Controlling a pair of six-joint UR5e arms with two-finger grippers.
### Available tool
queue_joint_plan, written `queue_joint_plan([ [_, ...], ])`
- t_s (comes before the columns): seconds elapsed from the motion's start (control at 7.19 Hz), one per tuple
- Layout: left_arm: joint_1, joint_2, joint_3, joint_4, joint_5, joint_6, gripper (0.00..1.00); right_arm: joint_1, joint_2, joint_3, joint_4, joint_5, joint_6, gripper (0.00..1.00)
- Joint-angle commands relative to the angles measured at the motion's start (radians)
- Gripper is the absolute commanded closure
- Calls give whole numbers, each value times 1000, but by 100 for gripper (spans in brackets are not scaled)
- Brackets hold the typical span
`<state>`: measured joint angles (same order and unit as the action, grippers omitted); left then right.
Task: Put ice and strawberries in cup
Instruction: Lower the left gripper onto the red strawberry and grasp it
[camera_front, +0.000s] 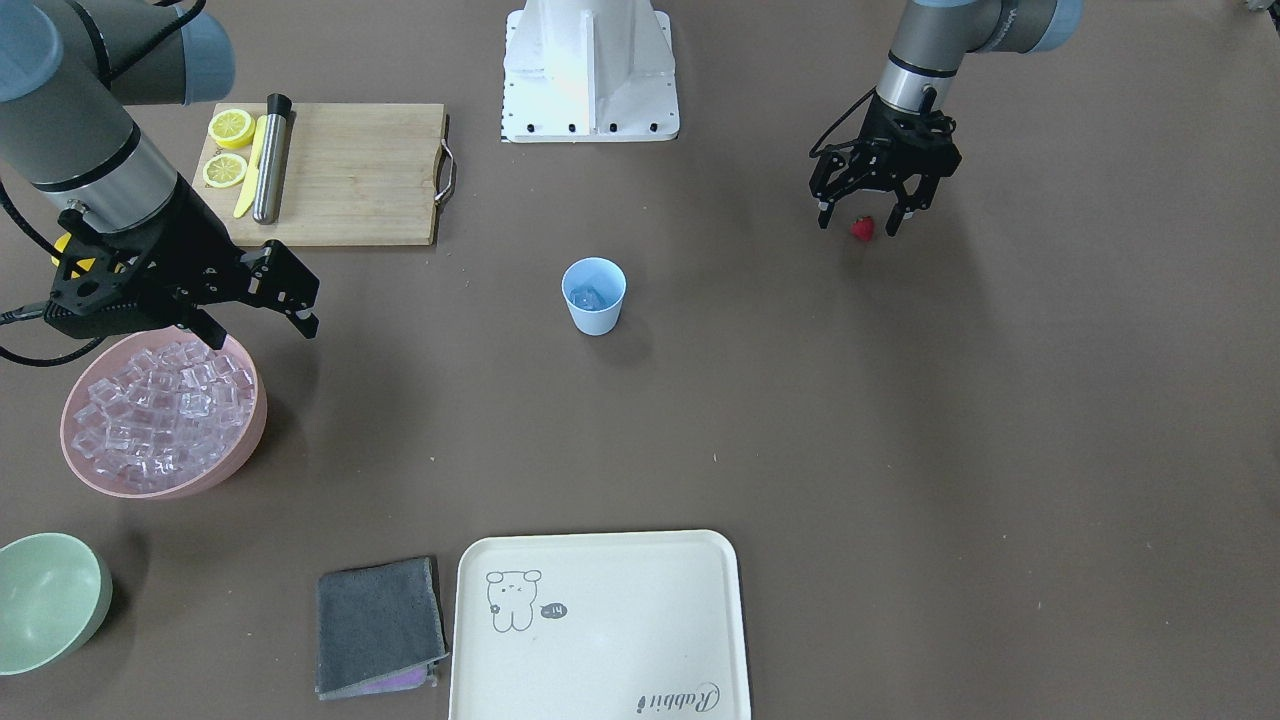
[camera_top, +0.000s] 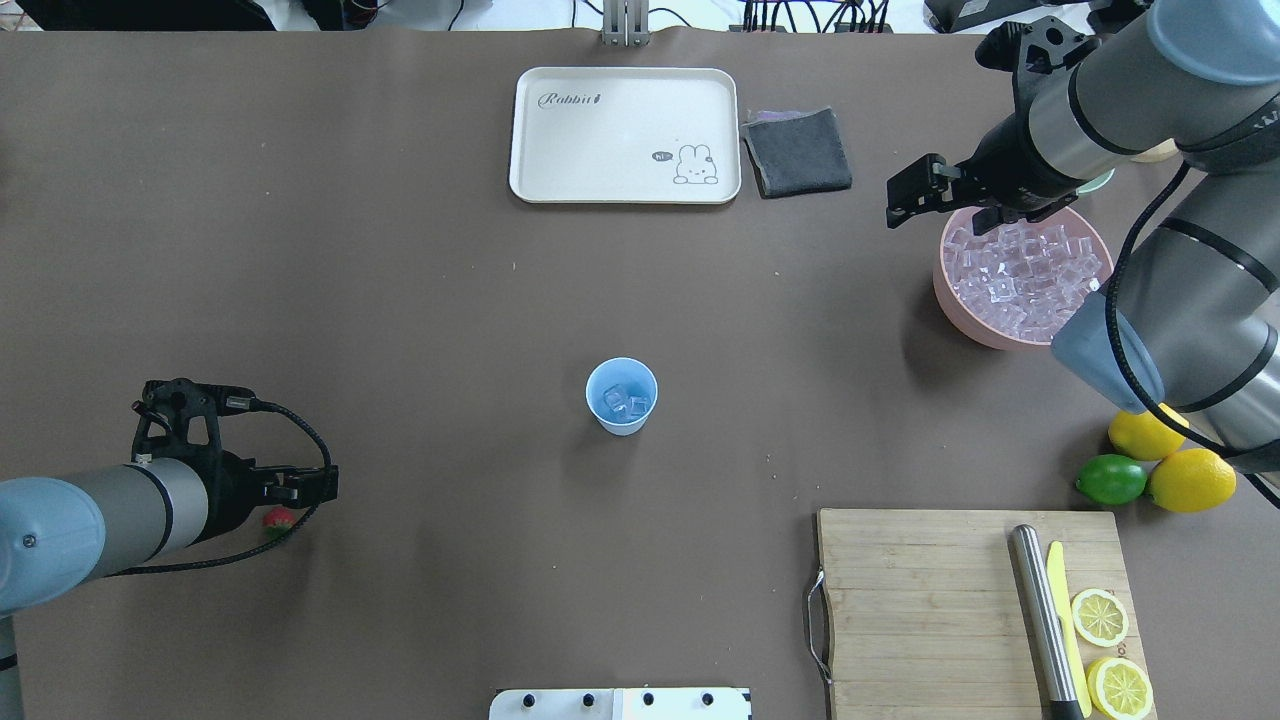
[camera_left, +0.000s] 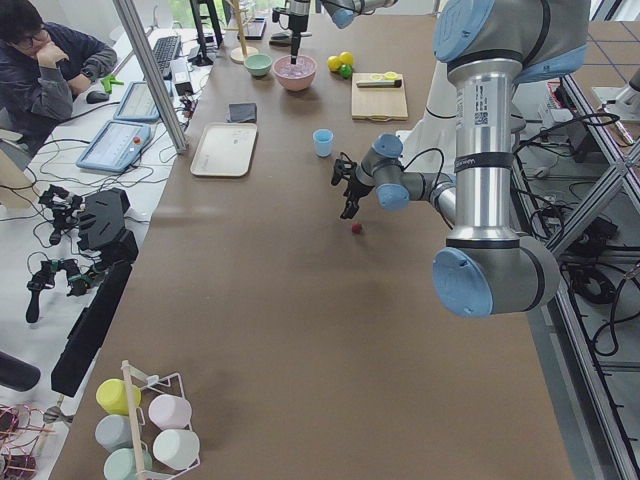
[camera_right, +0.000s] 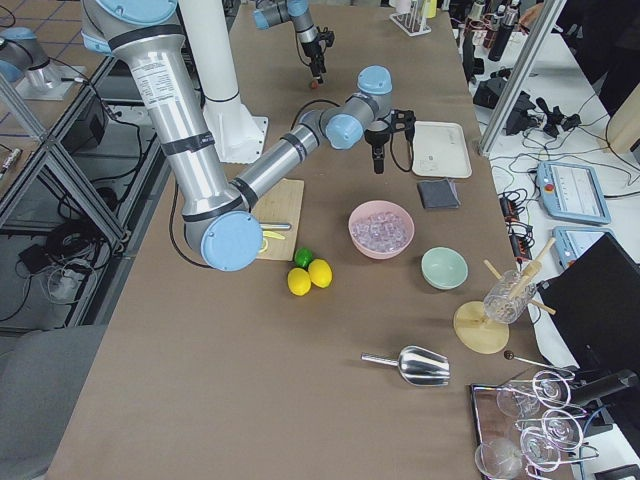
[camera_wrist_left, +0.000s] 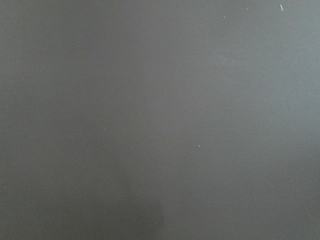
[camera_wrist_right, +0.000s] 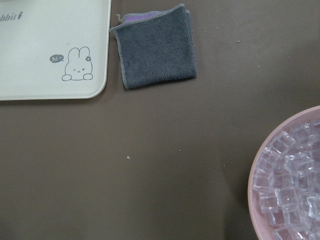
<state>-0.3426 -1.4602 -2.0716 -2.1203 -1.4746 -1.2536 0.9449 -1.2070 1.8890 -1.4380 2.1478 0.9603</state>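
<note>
clear glassy ice cubes (camera_front: 587, 297) sit in the light blue plastic cup (camera_front: 594, 318), but the small red strawberry (camera_front: 862, 229) lies on the brown desk (camera_front: 900, 450) beneath the left gripper (camera_front: 858, 222), fingers wide, and the right gripper (camera_front: 258, 325) is also wide, empty.

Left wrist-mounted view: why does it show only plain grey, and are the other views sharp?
Left wrist-mounted view: only bare table, featureless, a faint darker patch at the bottom; focus cannot be judged. Front-facing view: sharp, soft shadows beside the cup and the pink bowl. Right wrist-mounted view: sharp, the ice glints lightly.
</note>
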Motion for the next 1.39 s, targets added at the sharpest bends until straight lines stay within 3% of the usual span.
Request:
queue_joint_plan([
  [0.0,5,33,10,-3,2,3,3,0,-5,2,1,1,3,1],
  [0.83,66,34,50,-6,8,2,3,0,-5,-1,1,-2,-5,1],
  [0.97,70,34,48,-7,8,2,13,0,-5,-2,1,-2,-5,1],
  [1.11,70,35,48,-23,8,0,50,0,-5,1,1,0,-5,1],
  [1.25,76,41,48,-33,8,0,71,0,-5,4,1,0,-5,1],
])
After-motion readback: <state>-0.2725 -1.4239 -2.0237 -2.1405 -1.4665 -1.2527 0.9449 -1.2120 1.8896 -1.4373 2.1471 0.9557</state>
